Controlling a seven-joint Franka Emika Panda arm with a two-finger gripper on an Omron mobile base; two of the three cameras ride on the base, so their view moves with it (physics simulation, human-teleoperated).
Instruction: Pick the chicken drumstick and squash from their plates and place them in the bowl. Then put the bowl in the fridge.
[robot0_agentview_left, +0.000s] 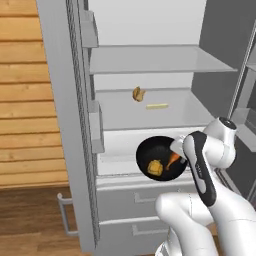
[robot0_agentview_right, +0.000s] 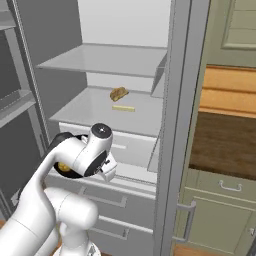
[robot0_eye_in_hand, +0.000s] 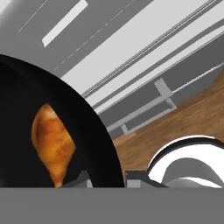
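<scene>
Forward, the arm (robot0_agentview_left: 200, 165) holds the bowl (robot0_agentview_left: 150, 150) before the fridge (robot0_agentview_left: 145, 115).

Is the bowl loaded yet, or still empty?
Loaded. The black bowl holds both the drumstick and the squash, seen from the left base view in front of the open fridge.

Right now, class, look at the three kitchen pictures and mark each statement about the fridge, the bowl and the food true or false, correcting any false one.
1. The fridge door stands open. True.
2. The black bowl is empty. False: the chicken drumstick and the squash lie in it.
3. The gripper is shut on the bowl's rim. True.
4. The bowl sits on the top shelf. False: it is held in front of the fridge, just above the drawers.
5. Two small food items already lie on a middle shelf. True.
</scene>
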